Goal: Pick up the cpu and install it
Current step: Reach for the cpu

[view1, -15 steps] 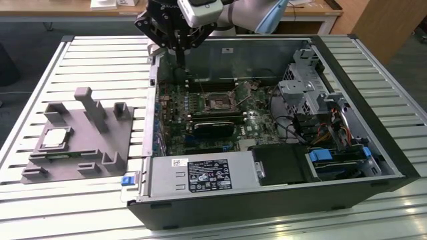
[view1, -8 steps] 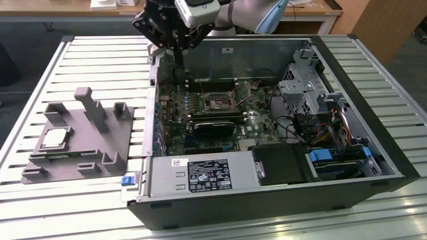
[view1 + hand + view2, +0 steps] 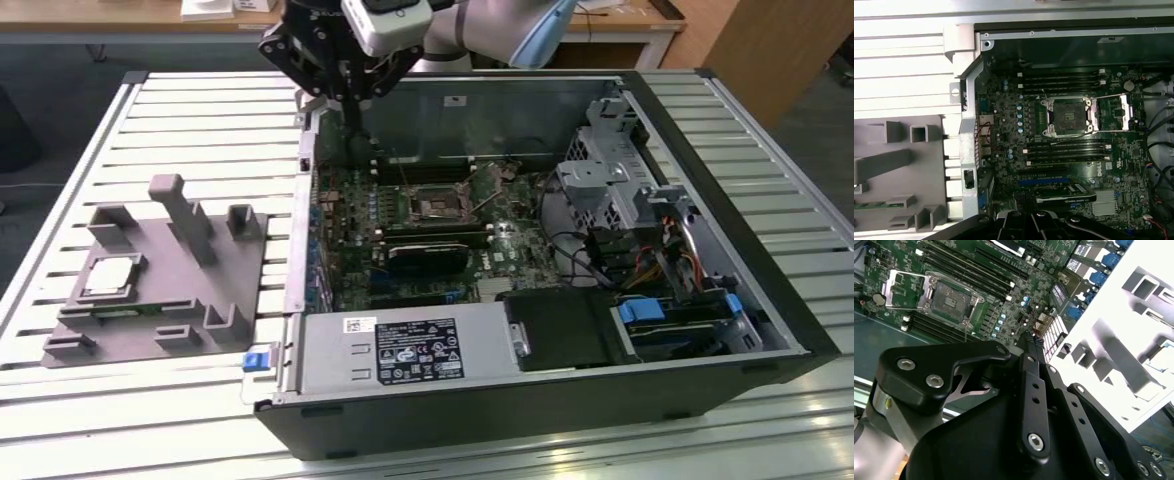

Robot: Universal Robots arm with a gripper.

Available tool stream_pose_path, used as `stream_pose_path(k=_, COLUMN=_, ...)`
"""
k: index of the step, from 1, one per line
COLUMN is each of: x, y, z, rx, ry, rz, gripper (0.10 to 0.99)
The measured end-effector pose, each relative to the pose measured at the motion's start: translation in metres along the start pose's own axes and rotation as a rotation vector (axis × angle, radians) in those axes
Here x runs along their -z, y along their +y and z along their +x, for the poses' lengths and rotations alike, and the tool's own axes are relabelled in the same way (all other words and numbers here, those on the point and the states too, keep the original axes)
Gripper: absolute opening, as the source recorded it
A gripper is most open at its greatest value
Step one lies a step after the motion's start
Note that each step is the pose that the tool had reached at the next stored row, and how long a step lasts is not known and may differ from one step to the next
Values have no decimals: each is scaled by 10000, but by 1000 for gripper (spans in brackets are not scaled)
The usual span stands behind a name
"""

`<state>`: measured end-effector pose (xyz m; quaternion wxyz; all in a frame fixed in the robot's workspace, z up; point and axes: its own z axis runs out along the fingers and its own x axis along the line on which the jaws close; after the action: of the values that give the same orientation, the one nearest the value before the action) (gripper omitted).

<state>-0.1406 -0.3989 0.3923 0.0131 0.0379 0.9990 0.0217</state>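
Note:
The cpu (image 3: 111, 275), a small silvery square, lies in a recess of the grey plastic tray (image 3: 174, 290) on the exterior view's left, outside the computer case. My gripper (image 3: 354, 120) hangs high over the case's back corner nearest the tray, far from the cpu, with its black fingers together and nothing held. In the second wrist view the gripper (image 3: 1030, 340) tapers to a point above the motherboard. The dark metal-framed socket (image 3: 438, 207) (image 3: 949, 297) (image 3: 1069, 116) lies open and bare, its load plate (image 3: 1114, 112) swung aside.
The open computer case (image 3: 534, 400) lies on a slatted white table (image 3: 200, 130). The tray has upright posts (image 3: 180, 215), and a green memory stick (image 3: 114, 308) lies in it. Inside the case are drive bays (image 3: 627, 190), cables, a power supply (image 3: 414, 350) and memory slots (image 3: 1064, 150).

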Motion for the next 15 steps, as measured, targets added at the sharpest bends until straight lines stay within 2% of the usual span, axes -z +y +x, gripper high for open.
stream_pose_path(k=15, x=-4, y=-4, z=57, rx=0, ry=0, rz=0, gripper=106)
